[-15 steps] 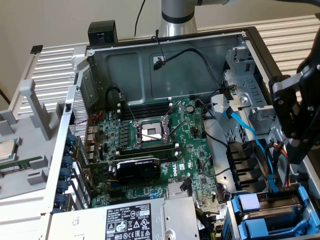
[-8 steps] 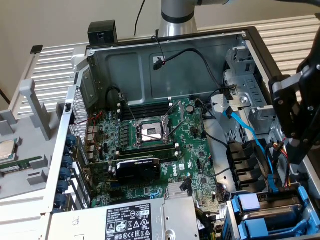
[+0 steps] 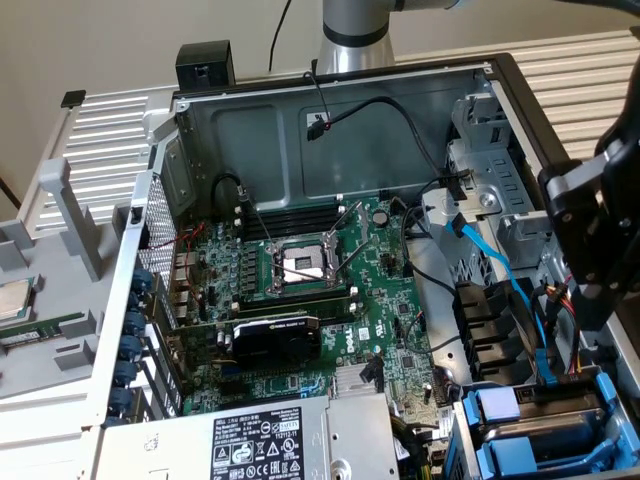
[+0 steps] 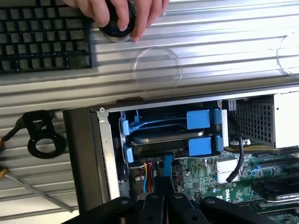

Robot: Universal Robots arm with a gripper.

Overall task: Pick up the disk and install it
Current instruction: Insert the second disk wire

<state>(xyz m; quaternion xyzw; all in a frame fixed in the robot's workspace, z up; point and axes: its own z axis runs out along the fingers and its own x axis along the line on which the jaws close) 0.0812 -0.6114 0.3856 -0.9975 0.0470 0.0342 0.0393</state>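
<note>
The disk point(image 4: 156, 138) lies dark and silver inside blue carrier frames point(image 4: 196, 120) in the drive bay at the case's corner. In the exterior view the disk point(image 3: 545, 408) sits at the lower right, blue plastic around it. My gripper point(image 4: 162, 198) hangs above the bay's inner edge, over the blue and coloured cables, its black fingers shut with nothing between them. In the exterior view the gripper point(image 3: 592, 300) is a dark body at the right edge, above the bay.
The open case holds the motherboard point(image 3: 300, 290), a processor in its socket point(image 3: 300, 262), a graphics card point(image 3: 275, 340) and a grey power supply point(image 3: 250, 445). Outside the case wall, a person's hand point(image 4: 119, 14) rests on a black round knob beside a keyboard point(image 4: 42, 39).
</note>
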